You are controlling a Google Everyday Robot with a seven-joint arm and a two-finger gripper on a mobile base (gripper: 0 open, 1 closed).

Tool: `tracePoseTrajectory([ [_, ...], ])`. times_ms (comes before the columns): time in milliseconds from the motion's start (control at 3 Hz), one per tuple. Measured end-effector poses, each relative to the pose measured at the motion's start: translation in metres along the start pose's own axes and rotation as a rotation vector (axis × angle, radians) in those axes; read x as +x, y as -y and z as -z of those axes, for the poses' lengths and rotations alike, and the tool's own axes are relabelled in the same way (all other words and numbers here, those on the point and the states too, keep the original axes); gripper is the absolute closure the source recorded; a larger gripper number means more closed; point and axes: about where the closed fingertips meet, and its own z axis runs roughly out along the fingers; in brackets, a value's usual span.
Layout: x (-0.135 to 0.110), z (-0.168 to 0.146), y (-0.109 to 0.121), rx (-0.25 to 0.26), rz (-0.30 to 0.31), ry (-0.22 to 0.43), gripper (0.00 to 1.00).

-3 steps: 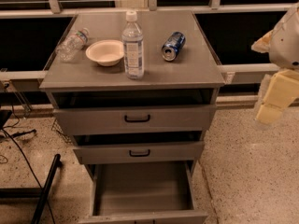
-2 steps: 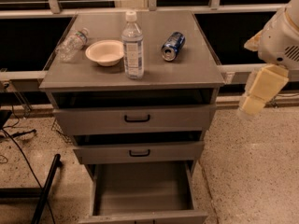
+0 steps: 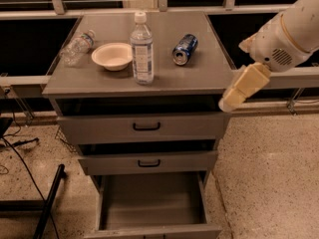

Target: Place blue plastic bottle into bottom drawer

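**Bottle upright on the worktop, tool off to its right**

Starting far left of the blue plastic bottle (image 3: pixel 142 51), down on the speckled floor, black cables (image 3: pixel 15 143) trail beside a slanted black bar (image 3: pixel 50 203). Up on the grey worktop (image 3: pixel 199 76), well left of the bottle, a small dented clear bottle (image 3: pixel 77 48) lies on its side near the edge. Next comes the white bowl (image 3: pixel 112 56), sitting just left of the bottle, close but not clearly touching it.

And here is the bottle itself: standing upright, white cap on top, pale label facing us, near the middle of the worktop and towards the front. Nothing is holding it.

Straight below the bottle, the cabinet front shows two shallow drawers, the upper drawer (image 3: pixel 144 127) and the middle drawer (image 3: pixel 148 162), each with a black handle. Under those, the bottom drawer (image 3: pixel 149 203) is pulled out wide, its plain grey inside on show.

Just right of the bottle, a blue can (image 3: pixel 185 49) lies on its side, its open end facing the front.

Further right again, past the worktop's right edge, the white arm (image 3: pixel 294 31) reaches in from the upper corner. Its beige tool (image 3: pixel 233 96) hangs down at a slant, higher than the bottle's base and well apart from it, carrying nothing. The tool is wide open.
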Motion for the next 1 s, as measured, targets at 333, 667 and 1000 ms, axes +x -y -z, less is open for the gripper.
tracePoseTrajectory([
  [333, -0.0192, -0.0177, 0.0131, 0.03, -0.022, 0.101, 0.0],
  [667, -0.0192, -0.0175, 0.0126, 0.03, -0.022, 0.098, 0.0],
  [1000, -0.0217, -0.0231, 0.0147, 0.048, -0.014, 0.109, 0.0],
])
